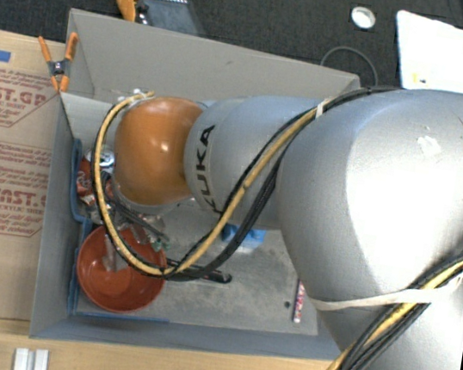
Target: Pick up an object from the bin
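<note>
Thick silver-grey arm (371, 184) of rounded tubular segments; a glossy orange dome-shaped cover (154, 150) caps the wrist; black KUKA lettering (203, 165) beside it; yellow and black cables (246, 193) run along the casing, bound by a white strap (388, 296).

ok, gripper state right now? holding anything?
Gripper: cannot be told, open or closed, nor whether it holds anything. It hangs over the red bowl at the left end of the bin, under the orange wrist cover.

Camera: overhead, slightly oblique | Facing: down into rectangular grey metal bin (198, 66) | Range: close, silver robot arm (370, 193) at right
</note>
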`<state>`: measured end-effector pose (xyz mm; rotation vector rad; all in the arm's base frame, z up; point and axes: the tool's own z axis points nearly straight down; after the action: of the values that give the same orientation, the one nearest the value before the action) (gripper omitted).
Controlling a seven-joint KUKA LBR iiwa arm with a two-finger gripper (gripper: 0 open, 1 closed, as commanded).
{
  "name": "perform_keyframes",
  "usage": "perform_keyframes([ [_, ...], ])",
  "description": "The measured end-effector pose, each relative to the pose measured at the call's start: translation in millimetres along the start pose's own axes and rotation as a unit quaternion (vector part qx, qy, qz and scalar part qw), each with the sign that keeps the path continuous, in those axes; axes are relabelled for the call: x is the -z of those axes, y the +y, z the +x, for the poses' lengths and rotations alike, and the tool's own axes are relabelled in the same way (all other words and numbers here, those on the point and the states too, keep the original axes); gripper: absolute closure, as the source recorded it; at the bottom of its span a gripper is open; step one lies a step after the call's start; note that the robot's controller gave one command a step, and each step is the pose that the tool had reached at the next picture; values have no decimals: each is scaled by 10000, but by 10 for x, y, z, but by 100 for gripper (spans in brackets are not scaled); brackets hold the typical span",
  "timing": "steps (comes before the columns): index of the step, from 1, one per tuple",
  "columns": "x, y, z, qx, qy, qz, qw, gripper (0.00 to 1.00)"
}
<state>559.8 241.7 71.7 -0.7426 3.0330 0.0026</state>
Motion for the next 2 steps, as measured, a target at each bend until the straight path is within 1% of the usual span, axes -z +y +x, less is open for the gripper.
perform_keyframes([
  [1,206,-3,29,156,61,-2,9999,100],
  [2,467,-99,-41,501,-10,0,9987,100],
])
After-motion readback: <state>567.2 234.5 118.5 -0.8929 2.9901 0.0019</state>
